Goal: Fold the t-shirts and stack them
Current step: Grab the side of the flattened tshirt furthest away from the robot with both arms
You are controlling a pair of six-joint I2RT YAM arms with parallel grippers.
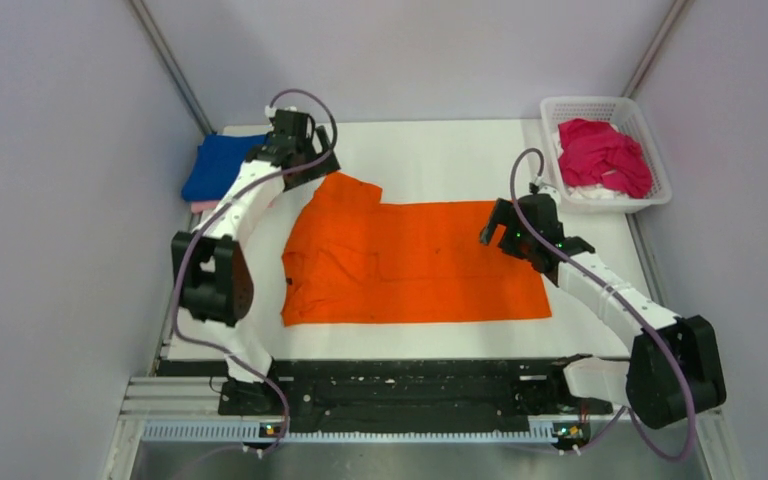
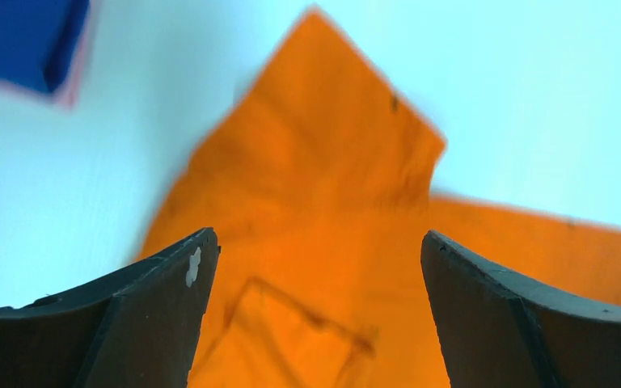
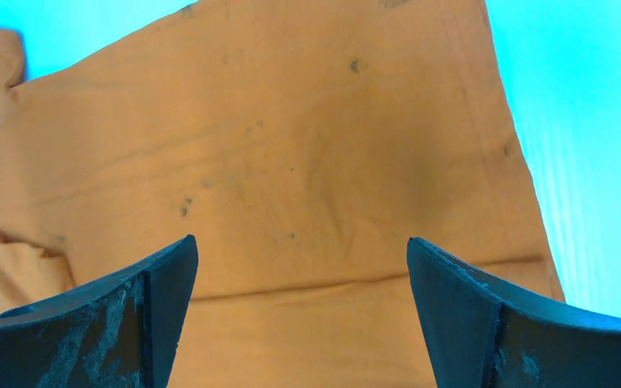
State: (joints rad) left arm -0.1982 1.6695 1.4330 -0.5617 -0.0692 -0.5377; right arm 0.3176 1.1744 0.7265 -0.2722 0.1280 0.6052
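Two arms rise from the near edge of the bench (image 1: pixel 440 150), and just beyond their bases lies the orange t-shirt (image 1: pixel 410 265), spread flat across the middle of the white surface. Its neck end is toward the left and its hem toward the right. The near long edge runs straight, and the cloth at the near left corner looks doubled over. On the far left corner one short sleeve sticks out at an angle. The fabric is a bright, even orange, mostly smooth, with a few soft creases and a scatter of small dark specks. The right gripper (image 3: pixel 302 242) hovers over the shirt's far right part, close to the hem edge; its fingers are spread wide and hold nothing, with orange cloth showing between them. Farther back, the left gripper (image 2: pixel 317 242) hangs above the jutting sleeve, likewise released, its two dark fingers well apart and not pinching the cloth. Behind that, at the far left corner of the bench, a royal blue t-shirt (image 1: pixel 222 165) sits folded on a pale pink t-shirt (image 1: pixel 203 206), of which only a thin edge peeks out. At the far right, a white lattice basket (image 1: pixel 650 130) holds a crumpled magenta t-shirt (image 1: pixel 605 155).
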